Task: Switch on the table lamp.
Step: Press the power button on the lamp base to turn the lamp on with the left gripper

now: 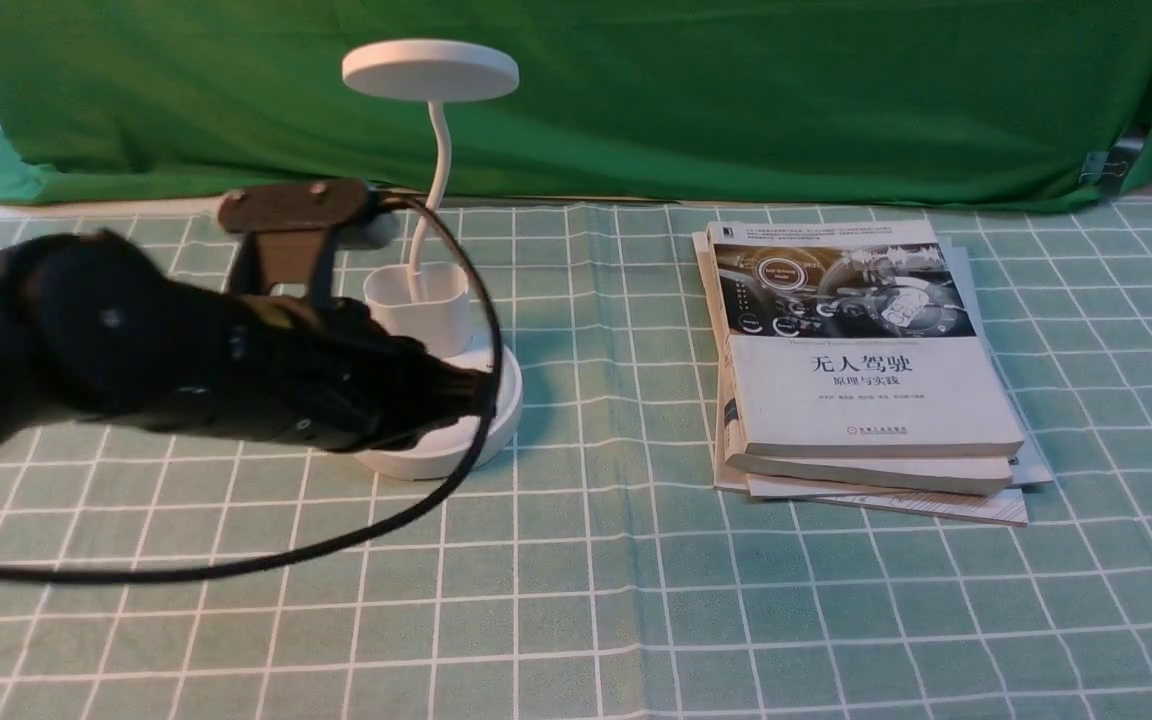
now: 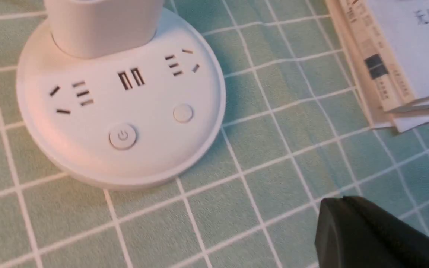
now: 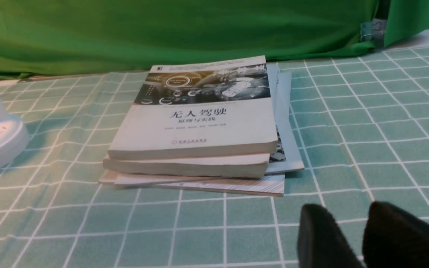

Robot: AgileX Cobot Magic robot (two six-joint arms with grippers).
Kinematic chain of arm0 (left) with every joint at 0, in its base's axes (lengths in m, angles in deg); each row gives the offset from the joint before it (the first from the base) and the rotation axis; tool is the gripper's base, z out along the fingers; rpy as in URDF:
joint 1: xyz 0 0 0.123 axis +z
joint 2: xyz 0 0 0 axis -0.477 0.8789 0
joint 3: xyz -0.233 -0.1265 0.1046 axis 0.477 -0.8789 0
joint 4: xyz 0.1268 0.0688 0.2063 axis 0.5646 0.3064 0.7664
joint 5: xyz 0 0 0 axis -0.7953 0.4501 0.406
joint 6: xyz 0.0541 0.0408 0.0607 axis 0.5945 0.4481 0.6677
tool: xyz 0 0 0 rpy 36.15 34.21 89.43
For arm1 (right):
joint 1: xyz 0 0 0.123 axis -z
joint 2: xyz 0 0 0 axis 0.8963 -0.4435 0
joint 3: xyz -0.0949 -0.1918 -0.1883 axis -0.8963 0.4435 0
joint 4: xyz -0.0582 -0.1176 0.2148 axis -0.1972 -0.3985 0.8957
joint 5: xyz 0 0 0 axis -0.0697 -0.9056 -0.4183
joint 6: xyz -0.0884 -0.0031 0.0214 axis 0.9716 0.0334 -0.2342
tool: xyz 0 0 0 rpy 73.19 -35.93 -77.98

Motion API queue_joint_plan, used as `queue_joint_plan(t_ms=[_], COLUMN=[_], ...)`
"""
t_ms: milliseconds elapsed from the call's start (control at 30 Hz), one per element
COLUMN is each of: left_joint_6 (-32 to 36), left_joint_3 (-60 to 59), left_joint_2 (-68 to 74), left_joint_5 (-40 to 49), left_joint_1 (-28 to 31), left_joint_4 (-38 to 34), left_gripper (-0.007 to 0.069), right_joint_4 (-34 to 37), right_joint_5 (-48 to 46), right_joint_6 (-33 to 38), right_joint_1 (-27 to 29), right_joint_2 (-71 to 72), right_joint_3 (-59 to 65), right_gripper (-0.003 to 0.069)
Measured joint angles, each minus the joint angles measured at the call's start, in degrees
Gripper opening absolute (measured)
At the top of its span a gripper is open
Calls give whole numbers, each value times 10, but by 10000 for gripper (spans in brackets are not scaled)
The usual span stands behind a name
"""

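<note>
The white table lamp stands left of centre, with its flat disc head, thin gooseneck, cup holder and round base. The head shows no glow. In the left wrist view the base shows sockets, a power button and a plain button. My left gripper reaches in front of the base, shut and empty. Its tip shows over the cloth, apart from the buttons. My right gripper hangs open over the cloth, out of the front view.
A stack of books lies to the right of the lamp, seen also as the book stack. A black cable loops from the left arm across the checked tablecloth. Green cloth closes off the back.
</note>
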Motion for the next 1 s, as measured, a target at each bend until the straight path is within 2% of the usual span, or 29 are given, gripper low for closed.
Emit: queue_joint_plan(t_ms=[200, 400, 567, 1000], left_joint_6=[-111, -166, -190, -196], left_joint_3=[125, 183, 187, 194], left_joint_2=[147, 215, 225, 246], left_joint_5=[42, 73, 67, 64], left_joint_1=[-3, -3, -3, -3], left_joint_4=[161, 244, 258, 258], left_gripper=[1, 1, 1, 1], right_joint_4=[0, 0, 0, 0], right_joint_5=[0, 0, -1, 0], right_joint_6=[0, 0, 0, 0], right_joint_1=[0, 0, 0, 0], right_joint_2=[0, 0, 0, 0], right_joint_3=[0, 0, 0, 0], right_gripper=[239, 239, 239, 239])
